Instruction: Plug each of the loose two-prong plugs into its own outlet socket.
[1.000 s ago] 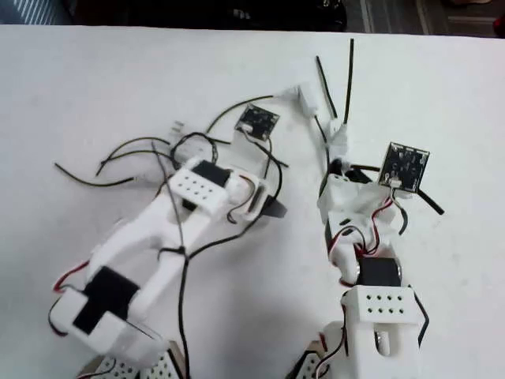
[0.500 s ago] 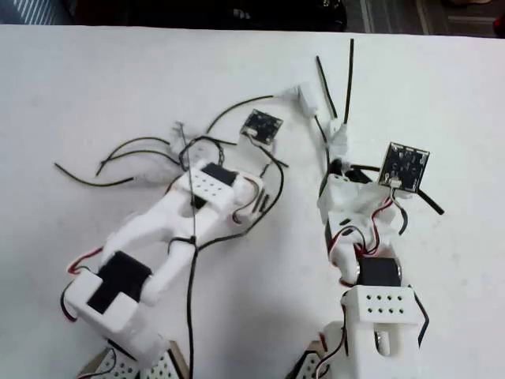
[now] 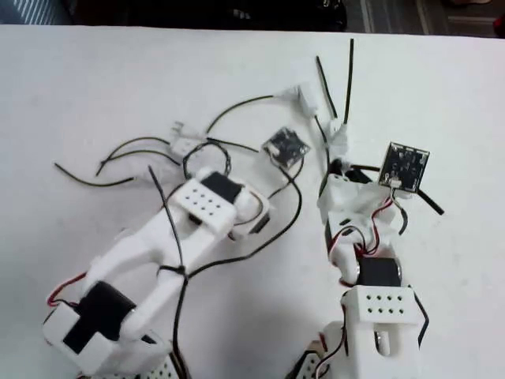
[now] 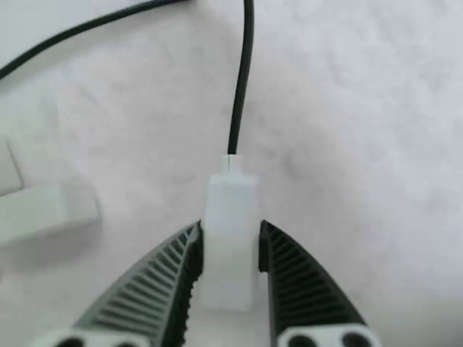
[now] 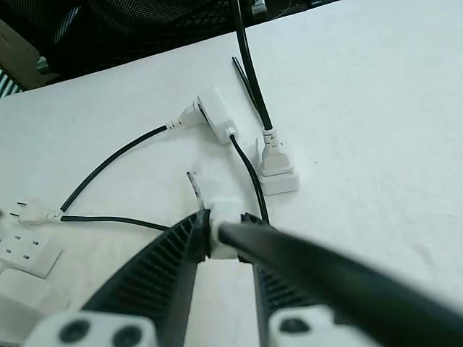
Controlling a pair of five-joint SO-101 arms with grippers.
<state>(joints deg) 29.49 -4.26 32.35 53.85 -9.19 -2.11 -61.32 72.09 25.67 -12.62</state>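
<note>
No readable text, labels, numbers or signs on anything.

Counter [image 3: 95, 79]: white, matte, evenly lit; far edge runs along 12 o'clock in the high view; beyond it, a dark strip [image 3: 197, 12]; pale slatted panel [image 3: 31, 9] at 11 o'clock; dark mesh surface [image 5: 159, 29] behind the counter's edge.

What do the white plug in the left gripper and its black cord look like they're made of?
The white rectangular plug looks like matte moulded plastic: even colour, crisp edges, no shine. Its thin black cord looks rubber- or vinyl-sheathed: smooth, gently bending.
</note>
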